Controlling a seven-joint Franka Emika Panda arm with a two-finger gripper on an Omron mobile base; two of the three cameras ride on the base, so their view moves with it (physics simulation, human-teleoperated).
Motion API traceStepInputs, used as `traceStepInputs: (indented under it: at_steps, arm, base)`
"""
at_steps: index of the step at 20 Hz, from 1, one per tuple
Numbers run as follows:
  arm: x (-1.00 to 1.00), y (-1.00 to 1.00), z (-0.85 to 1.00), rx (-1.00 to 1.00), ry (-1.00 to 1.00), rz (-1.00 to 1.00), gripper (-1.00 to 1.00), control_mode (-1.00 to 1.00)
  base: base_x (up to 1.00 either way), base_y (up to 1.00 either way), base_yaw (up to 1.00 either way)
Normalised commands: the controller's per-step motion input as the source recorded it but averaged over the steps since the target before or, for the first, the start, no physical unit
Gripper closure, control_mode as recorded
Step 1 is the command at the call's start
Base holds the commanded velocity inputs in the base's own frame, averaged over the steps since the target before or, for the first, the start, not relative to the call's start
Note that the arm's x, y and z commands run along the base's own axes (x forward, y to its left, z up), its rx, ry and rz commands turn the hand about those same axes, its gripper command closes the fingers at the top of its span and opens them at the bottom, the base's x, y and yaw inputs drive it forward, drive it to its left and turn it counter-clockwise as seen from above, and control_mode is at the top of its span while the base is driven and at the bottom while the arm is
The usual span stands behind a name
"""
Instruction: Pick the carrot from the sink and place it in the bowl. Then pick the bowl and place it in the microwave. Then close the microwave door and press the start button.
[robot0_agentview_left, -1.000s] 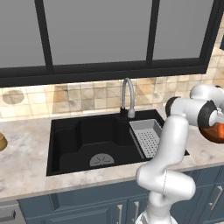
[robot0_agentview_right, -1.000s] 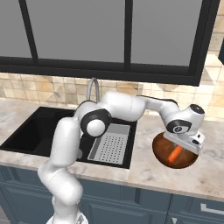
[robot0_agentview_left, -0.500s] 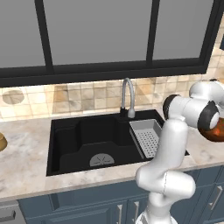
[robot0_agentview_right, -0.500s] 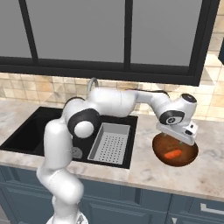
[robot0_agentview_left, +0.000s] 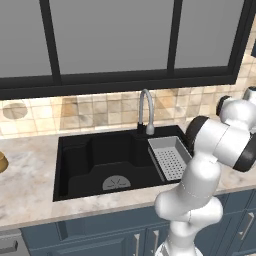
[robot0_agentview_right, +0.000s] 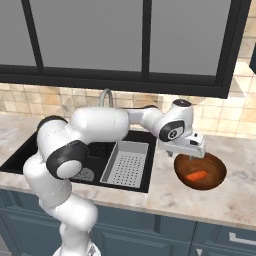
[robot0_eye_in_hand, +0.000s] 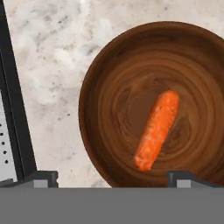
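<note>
Gripper: the gripper (robot0_eye_in_hand: 113, 175) hangs just above the near rim of the bowl, fingers spread wide apart, holding nothing
Carrot: the carrot (robot0_eye_in_hand: 157, 129) lies loose on the bottom of the bowl (robot0_eye_in_hand: 109, 87), slanted, clear of both fingertips
Bowl: sits on the marble counter (robot0_agentview_right: 240, 195) just to the right of the sink (robot0_agentview_right: 30, 150), upright
Tray: the grey perforated tray (robot0_agentview_right: 125, 163) rests in the sink's right end, between basin and bowl
Faucet: the faucet (robot0_agentview_left: 144, 111) rises behind the sink, well clear of the hand
In the way: the arm's own forearm stretches across the sink toward the bowl; nothing covers the bowl's mouth
Behind: tiled wall and dark-framed window (robot0_agentview_left: 115, 40)
</note>
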Motion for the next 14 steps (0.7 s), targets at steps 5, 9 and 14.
traceStepInputs:
  at_steps: [5,9,14]
  arm:
    - [0.02,0.18,-0.31,-0.16,0.09,0.15,-1.0,-1.0]
    - [0.1,0.0,-0.07,-0.1,0.08,0.11,-1.0,-1.0]
    - [0.01,-0.15,-0.11,-0.04,0.06,0.1,-1.0,-1.0]
  base:
    - [0.0,0.0,0.0]
    - [0.0,0.0,0.0]
    - [0.0,0.0,0.0]
